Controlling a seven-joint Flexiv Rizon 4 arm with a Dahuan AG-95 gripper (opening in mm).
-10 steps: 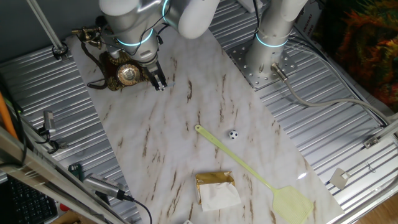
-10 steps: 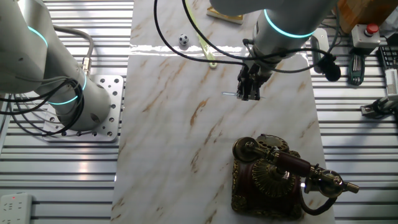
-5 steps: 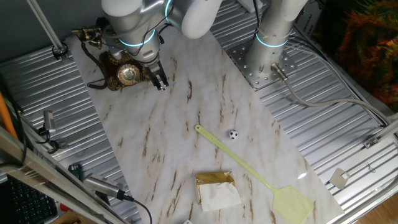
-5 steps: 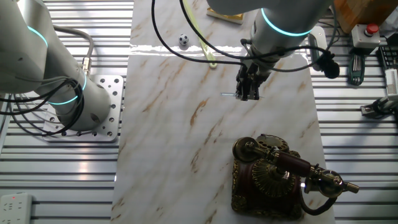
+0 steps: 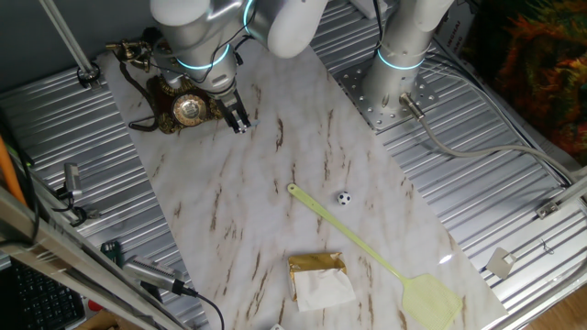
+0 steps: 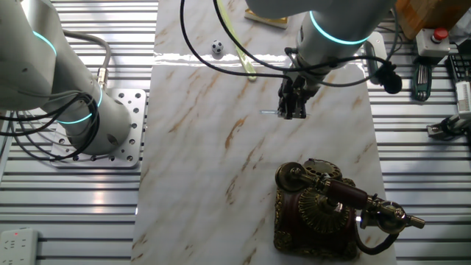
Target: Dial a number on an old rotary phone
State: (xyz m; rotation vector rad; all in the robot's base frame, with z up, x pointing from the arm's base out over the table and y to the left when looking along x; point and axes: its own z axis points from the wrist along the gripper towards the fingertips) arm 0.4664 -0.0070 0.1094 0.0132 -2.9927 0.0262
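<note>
Hovering above the marble surface (image 6: 221, 169) with jaws nearly closed on a thin metal rod, gripper (image 6: 293, 112) near the old rotary phone (image 6: 324, 210), at 11 o'clock from it, apart, handset cradled.

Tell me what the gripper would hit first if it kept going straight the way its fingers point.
The gripper points down, so it would probably meet the bare marble tabletop first, beside the old rotary phone rather than on its dial. Its height above the table is unclear.
</note>
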